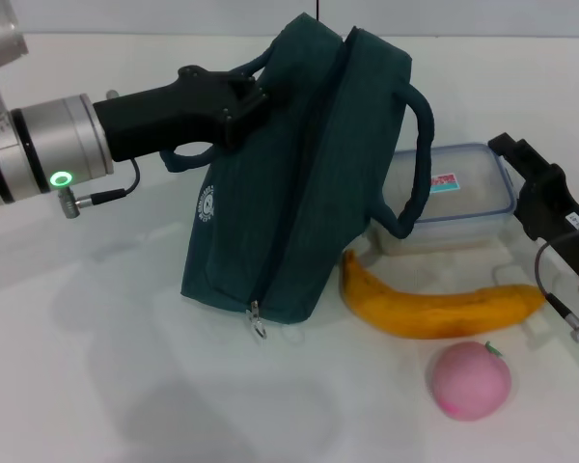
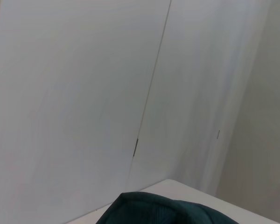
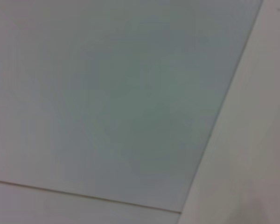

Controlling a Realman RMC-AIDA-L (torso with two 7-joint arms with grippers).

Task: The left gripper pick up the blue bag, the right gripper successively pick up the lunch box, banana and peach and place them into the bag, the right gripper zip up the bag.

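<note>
My left gripper (image 1: 253,96) clamps the side of the blue bag (image 1: 289,183) inside its near handle, bag tilted, its lower edge on the table (image 1: 96,347), zipper pull hanging at the front. Lunch box (image 1: 458,198) just beside the bag's right side, behind its other handle. Banana (image 1: 434,307) in front of the box, one end near the bag's base. Peach (image 1: 471,380) just in front of the banana. Right gripper (image 1: 540,198) at the box's far right edge; can't tell its finger state

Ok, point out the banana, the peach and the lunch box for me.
banana (image 1: 434,311), head view, middle of its curved body.
peach (image 1: 470,382), head view, centre of the pink skin.
lunch box (image 1: 463,198), head view, clear lid beside the red-and-white sticker.
</note>
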